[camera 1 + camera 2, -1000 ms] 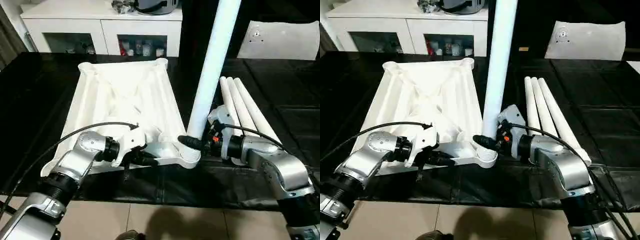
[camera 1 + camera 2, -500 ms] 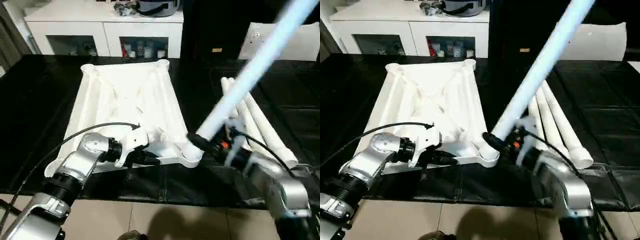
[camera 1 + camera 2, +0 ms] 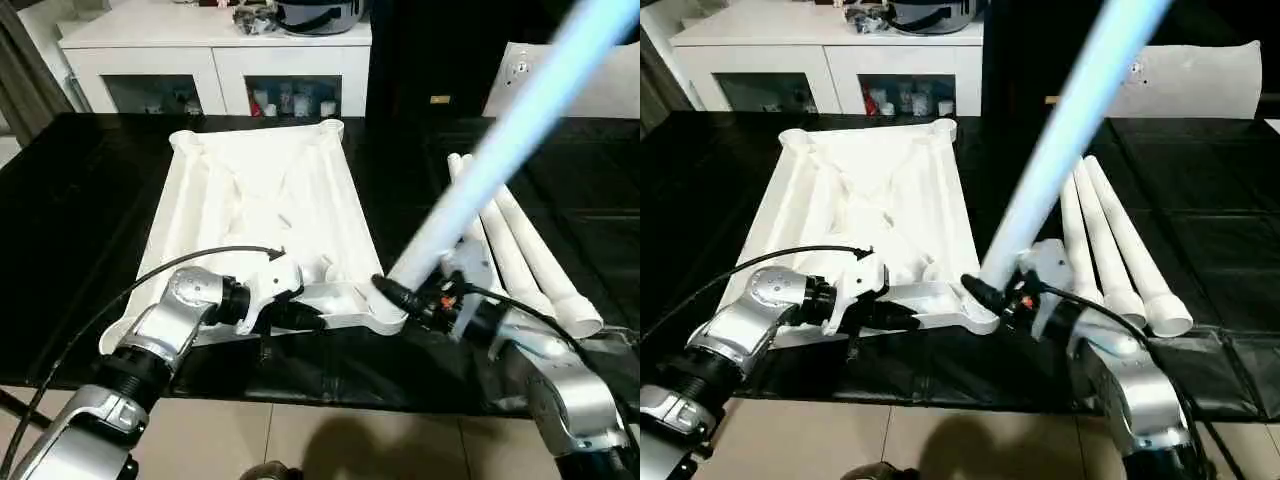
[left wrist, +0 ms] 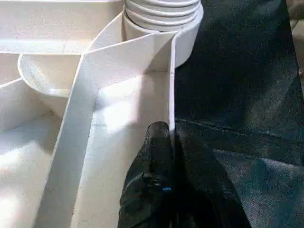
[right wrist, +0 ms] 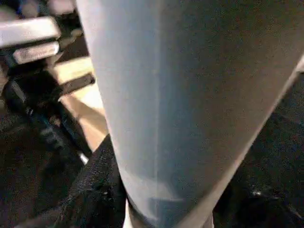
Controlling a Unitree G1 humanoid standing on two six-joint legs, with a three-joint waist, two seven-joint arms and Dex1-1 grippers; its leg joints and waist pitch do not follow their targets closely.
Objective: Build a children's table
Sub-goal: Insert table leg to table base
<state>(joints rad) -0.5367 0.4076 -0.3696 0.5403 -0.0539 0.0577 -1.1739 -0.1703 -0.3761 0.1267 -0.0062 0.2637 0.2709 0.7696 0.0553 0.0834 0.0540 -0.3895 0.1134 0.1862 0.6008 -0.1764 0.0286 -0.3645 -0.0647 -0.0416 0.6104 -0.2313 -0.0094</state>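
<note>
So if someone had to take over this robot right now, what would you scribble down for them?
Left gripper: shut on the near rim of the upside-down table top, steadying it.
Right gripper: gripping the base of one leg, which leans steeply toward the robot's right at the near right corner socket.
Three spare legs lie side by side on the black mat, right of the top.
Done: nothing seated for certain.
Left: straighten and seat this leg, then fit the other three.

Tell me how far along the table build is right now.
Early days. No leg is visibly seated. In hand: the right tool holds one leg, leaning, at the near corner socket of the upturned tabletop, while the left tool pinches the top's rim. Left: three legs lying on the black surface beside it.
</note>
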